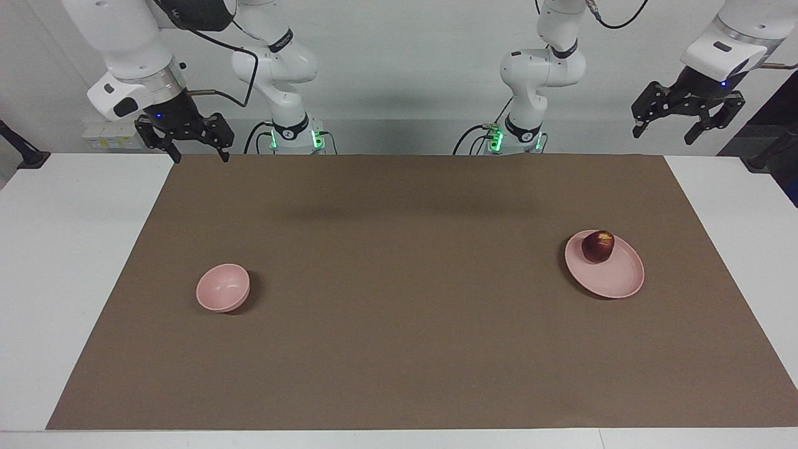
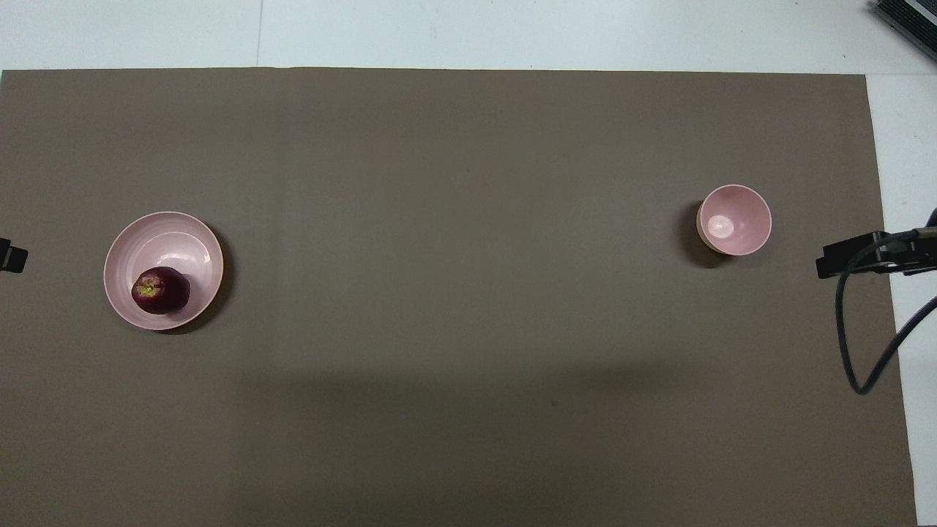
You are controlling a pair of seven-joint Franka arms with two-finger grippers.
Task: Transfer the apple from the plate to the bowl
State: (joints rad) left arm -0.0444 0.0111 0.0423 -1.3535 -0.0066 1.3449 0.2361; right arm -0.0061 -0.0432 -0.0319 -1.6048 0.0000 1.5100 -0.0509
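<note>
The dark red apple [image 1: 598, 246] [image 2: 160, 290] sits on the pale pink plate [image 1: 614, 279] [image 2: 183, 238], at the plate's edge nearer to the robots, toward the left arm's end of the table. The small pink bowl [image 1: 222, 287] [image 2: 734, 219] stands empty toward the right arm's end. My left gripper [image 1: 689, 130] hangs open and empty, raised over the table's edge at the left arm's end; only a tip of it [image 2: 11, 256] shows in the overhead view. My right gripper [image 1: 199, 154] hangs open and empty, raised over the mat's edge at the right arm's end.
A brown mat [image 1: 399, 349] [image 2: 468, 410] covers most of the white table [image 1: 56, 249]. A black cable [image 2: 853, 322] loops from the right arm over the mat's edge near the bowl.
</note>
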